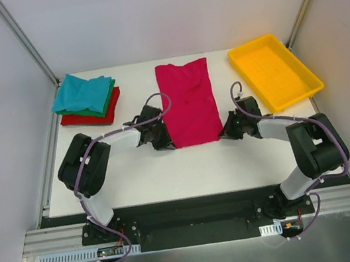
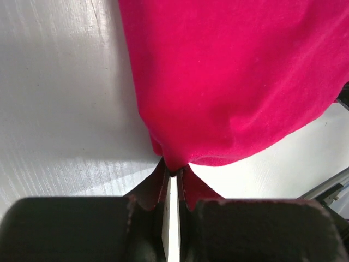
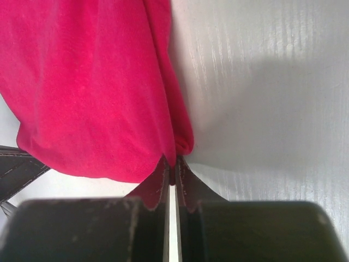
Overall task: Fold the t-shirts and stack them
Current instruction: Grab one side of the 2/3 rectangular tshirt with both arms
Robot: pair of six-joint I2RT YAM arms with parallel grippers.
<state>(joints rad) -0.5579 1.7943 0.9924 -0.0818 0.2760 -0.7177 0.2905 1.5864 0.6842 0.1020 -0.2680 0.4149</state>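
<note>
Two near corners of the pink t-shirt each have a gripper on them in the overhead view: the left gripper at the near left corner, the right gripper at the near right one. The shirt lies as a long folded strip in the middle of the white table, running away from the robot. At the far left of the table sits a pile of folded shirts, with the teal shirt on top, the green shirt under it and the red shirt at the bottom. The yellow tray stands at the far right, well apart from the pink shirt.

From the left wrist, the left gripper is clenched on a corner of the pink t-shirt. The cloth is pinched between the fingertips and spreads out beyond them over the table.

From the right wrist, the right gripper is likewise clamped on a corner of the pink t-shirt. The cloth bunches at the fingertips, and bare table shows to the right.
</note>
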